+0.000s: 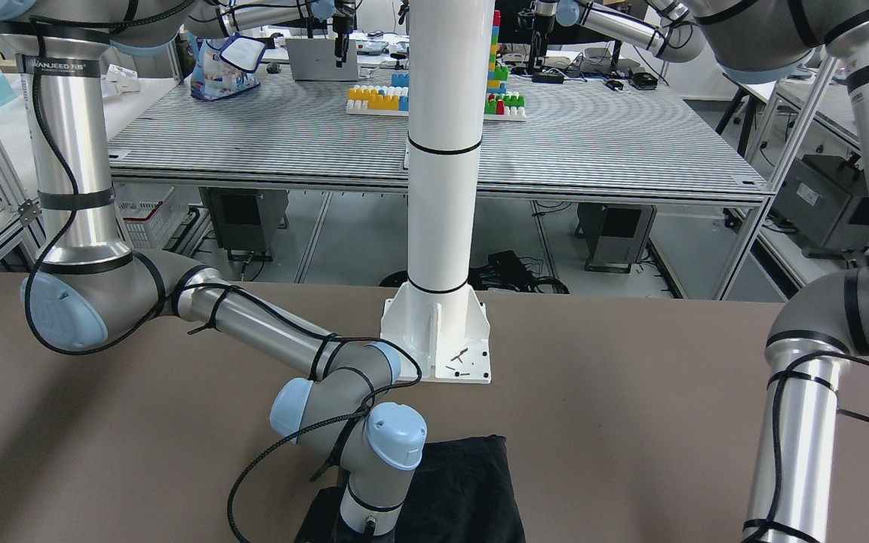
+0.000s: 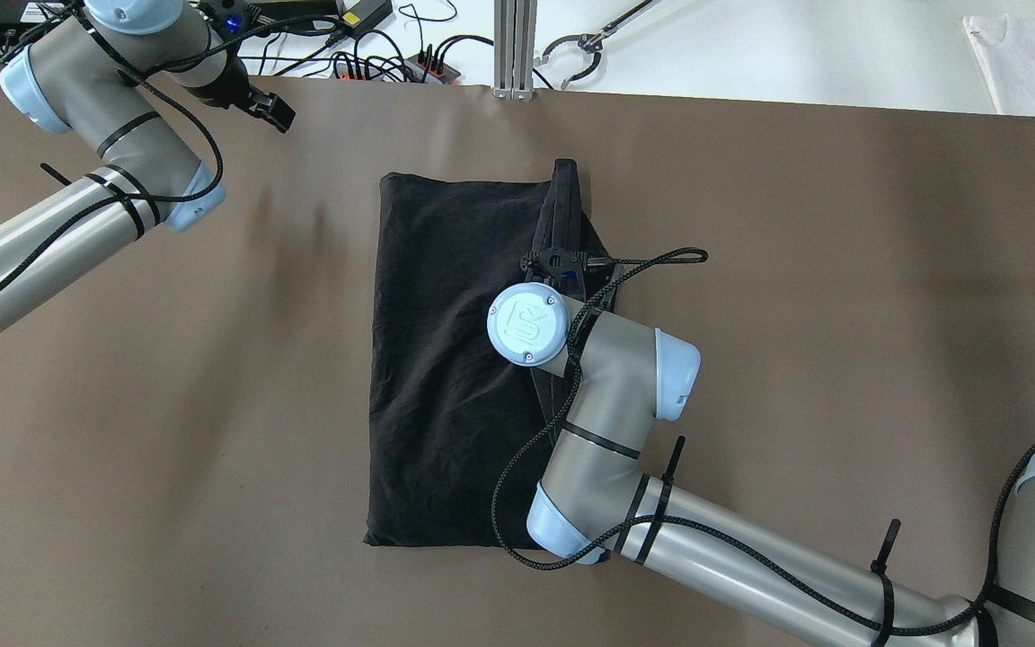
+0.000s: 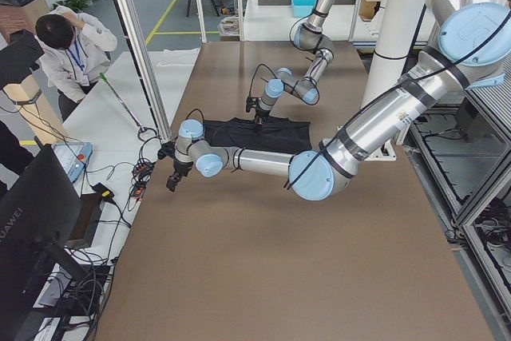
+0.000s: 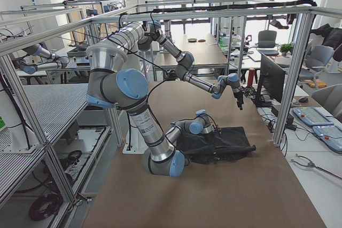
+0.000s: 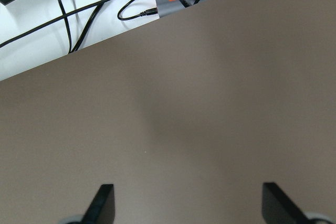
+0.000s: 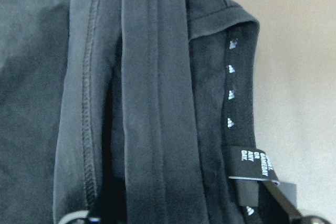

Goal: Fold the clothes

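While the right gripper [image 6: 182, 214] stands with its jaws spread wide and nothing clamped, the garment [image 2: 446, 359] lies on the table [image 2: 796, 270] directly beneath it — a folded edge and its seams run between the fingers, and the white-lettered tag [image 6: 251, 163] sits just by one fingertip. The left gripper [image 5: 186, 203] hangs well apart from the garment — jaws likewise wide, empty, bare table below, cables [image 5: 68, 19] beyond its tips.
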`<control>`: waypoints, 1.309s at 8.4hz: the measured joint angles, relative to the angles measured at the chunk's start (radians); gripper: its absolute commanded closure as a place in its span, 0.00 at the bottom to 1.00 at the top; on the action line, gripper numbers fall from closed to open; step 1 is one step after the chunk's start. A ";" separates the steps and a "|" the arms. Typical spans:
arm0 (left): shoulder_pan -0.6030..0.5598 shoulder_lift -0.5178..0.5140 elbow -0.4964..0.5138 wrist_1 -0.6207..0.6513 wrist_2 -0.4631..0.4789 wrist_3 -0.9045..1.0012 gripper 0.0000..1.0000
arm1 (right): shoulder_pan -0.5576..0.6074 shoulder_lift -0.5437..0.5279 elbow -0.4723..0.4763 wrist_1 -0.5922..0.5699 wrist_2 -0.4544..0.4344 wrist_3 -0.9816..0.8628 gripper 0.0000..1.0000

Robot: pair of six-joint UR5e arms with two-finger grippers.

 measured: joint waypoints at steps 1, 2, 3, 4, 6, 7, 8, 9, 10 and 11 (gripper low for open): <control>0.000 0.004 -0.006 0.000 0.000 0.000 0.00 | 0.011 -0.002 0.000 -0.013 0.017 -0.028 0.06; 0.000 0.010 -0.012 0.000 0.000 -0.001 0.00 | 0.023 -0.007 0.001 -0.024 0.035 -0.057 0.06; 0.000 0.015 -0.017 0.000 0.000 -0.001 0.00 | 0.037 -0.020 0.005 -0.030 0.049 -0.089 0.06; 0.001 0.017 -0.019 0.000 0.000 -0.001 0.00 | 0.053 -0.040 0.016 -0.032 0.058 -0.124 0.06; 0.001 0.019 -0.021 0.000 0.000 -0.001 0.00 | 0.094 -0.107 0.075 -0.032 0.081 -0.206 0.06; 0.001 0.019 -0.021 0.000 0.000 -0.001 0.00 | 0.106 -0.145 0.110 -0.030 0.089 -0.231 0.06; 0.001 0.019 -0.021 0.000 0.000 -0.001 0.00 | 0.111 -0.173 0.141 -0.028 0.093 -0.242 0.06; 0.001 0.019 -0.021 0.000 0.000 -0.001 0.00 | 0.114 -0.187 0.172 -0.027 0.101 -0.245 0.06; 0.001 0.019 -0.020 0.000 0.000 -0.001 0.00 | 0.114 -0.188 0.208 -0.026 0.123 -0.235 0.06; 0.001 0.019 -0.020 0.000 0.000 -0.001 0.00 | 0.114 -0.182 0.246 -0.027 0.154 -0.195 0.06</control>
